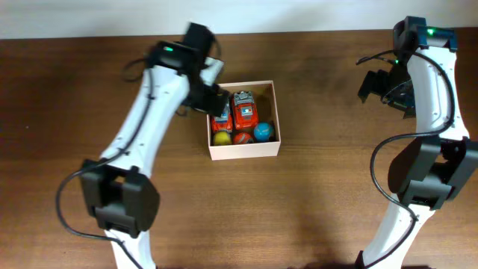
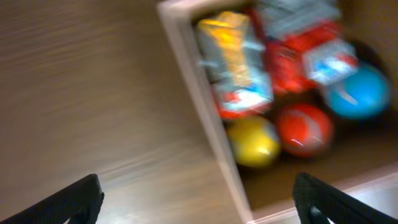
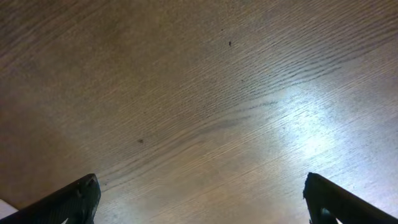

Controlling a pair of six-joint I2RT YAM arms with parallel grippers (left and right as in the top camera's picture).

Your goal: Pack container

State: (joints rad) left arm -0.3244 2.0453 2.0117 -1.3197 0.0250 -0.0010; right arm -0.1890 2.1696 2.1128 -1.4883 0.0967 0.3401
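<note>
The container (image 1: 245,149) is a square cream-walled box on the brown table, near the centre. Inside lie two red toy trucks (image 1: 243,109), a yellow ball (image 1: 222,138), a red ball (image 1: 240,138) and a blue ball (image 1: 262,131). My left gripper (image 1: 211,101) is open and empty, over the container's left wall. The blurred left wrist view shows that wall (image 2: 205,130), the trucks (image 2: 239,62) and the three balls between my open fingers (image 2: 199,205). My right gripper (image 1: 373,84) is open and empty at the far right, above bare wood (image 3: 199,112).
The wooden table (image 1: 314,209) runs to a pale wall edge at the back. Both arms' bases stand at the front edge, left (image 1: 119,202) and right (image 1: 426,179). A white object (image 1: 213,71) lies behind the left wrist.
</note>
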